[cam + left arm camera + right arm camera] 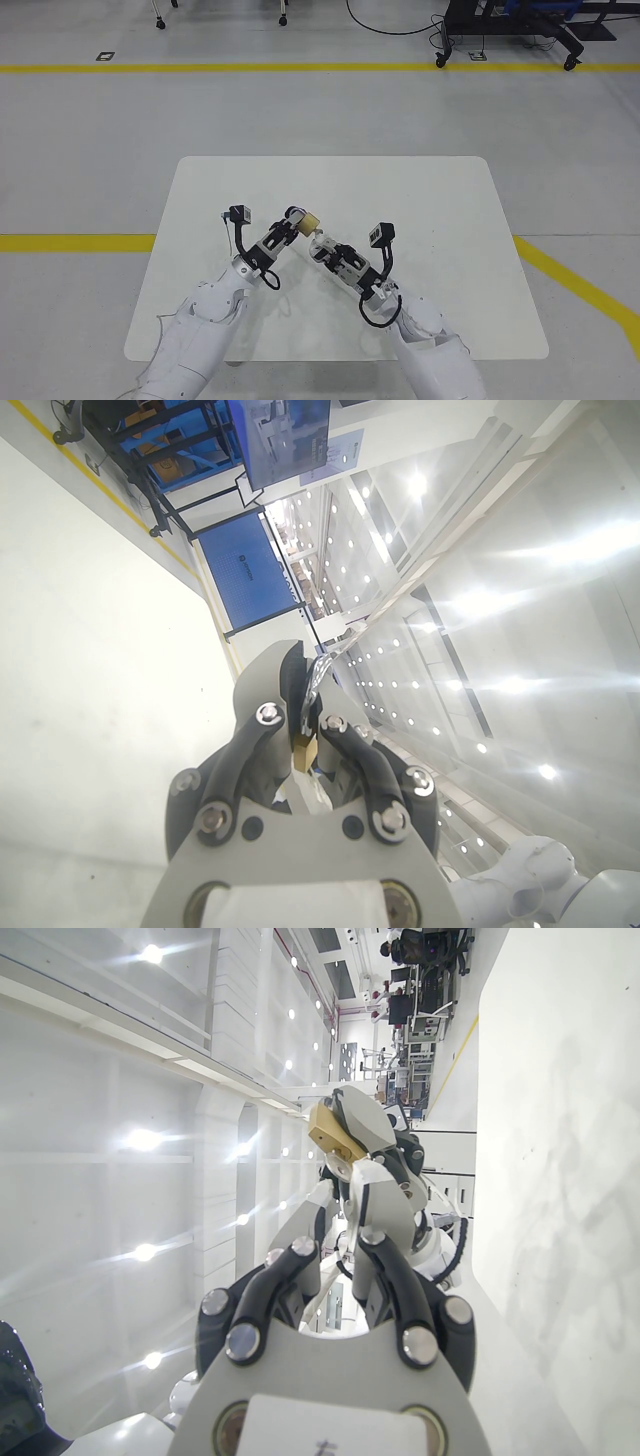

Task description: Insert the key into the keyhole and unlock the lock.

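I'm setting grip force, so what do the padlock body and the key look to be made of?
The padlock looks like brass: a yellow-gold body with a dull satin sheen and crisp, machined edges. The key looks like steel or nickel-plated metal, silvery with bright glints. It is too small here to tell which.

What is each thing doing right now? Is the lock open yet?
padlock: held up in the air by the left gripper; I can't tell if it is unlocked.
key: looks pushed into the bottom of the padlock, with its round head sticking out.
left gripper: shut on the padlock.
right gripper: right at the key's head.
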{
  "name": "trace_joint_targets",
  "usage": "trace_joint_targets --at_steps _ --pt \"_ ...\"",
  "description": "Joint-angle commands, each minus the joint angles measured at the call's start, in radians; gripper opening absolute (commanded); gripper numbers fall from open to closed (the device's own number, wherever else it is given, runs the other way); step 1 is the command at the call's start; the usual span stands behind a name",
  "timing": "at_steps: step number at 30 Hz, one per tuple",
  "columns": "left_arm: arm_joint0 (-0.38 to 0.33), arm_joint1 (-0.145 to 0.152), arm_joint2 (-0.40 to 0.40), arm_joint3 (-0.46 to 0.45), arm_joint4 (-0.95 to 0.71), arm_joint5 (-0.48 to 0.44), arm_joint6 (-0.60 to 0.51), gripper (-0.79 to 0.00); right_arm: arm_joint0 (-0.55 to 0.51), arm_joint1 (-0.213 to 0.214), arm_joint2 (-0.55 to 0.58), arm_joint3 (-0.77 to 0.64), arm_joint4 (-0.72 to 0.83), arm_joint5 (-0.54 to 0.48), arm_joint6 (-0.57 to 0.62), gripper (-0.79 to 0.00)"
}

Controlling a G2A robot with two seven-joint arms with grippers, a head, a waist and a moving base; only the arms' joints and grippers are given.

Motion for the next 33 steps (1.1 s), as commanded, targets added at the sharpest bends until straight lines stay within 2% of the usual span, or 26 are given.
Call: trace_joint_targets --at_steps 1,7,11,16,17,19,28,33 --pt "0.0 0.0 0.001 0.002 -0.001 0.0 -0.001 -0.785 0.001 0.002 0.004 0.003 0.005 0.0 0.011 -0.554" --pt "0.001 -0.001 0.003 0.004 -0.007 -0.006 -0.006 -0.785 0.011 0.004 0.005 0.012 0.018 0.004 0.01 -0.56" --pt "0.003 -0.001 0.007 0.003 -0.006 -0.009 -0.013 -0.785 0.021 0.004 0.002 0.022 0.015 0.008 -0.006 -0.606" --pt "0.003 -0.001 0.009 0.003 -0.004 -0.012 -0.017 -0.785 0.029 0.004 -0.003 0.031 0.018 0.01 -0.013 -0.585" --pt "0.003 -0.001 0.009 0.003 -0.003 -0.013 -0.015 -0.785 0.029 0.005 -0.003 0.031 0.018 0.01 -0.013 -0.606" --pt "0.004 -0.001 0.008 0.001 -0.003 -0.014 -0.011 -0.785 0.028 0.005 -0.002 0.029 0.019 0.011 -0.016 -0.785" --pt "0.008 0.0 0.006 -0.005 0.005 -0.022 -0.005 -0.785 0.029 0.008 0.004 0.028 0.067 0.043 -0.003 -0.785" --pt "0.007 0.0 0.007 0.002 0.016 -0.054 -0.012 -0.785 0.048 0.008 0.008 0.045 0.146 0.118 0.014 -0.785"
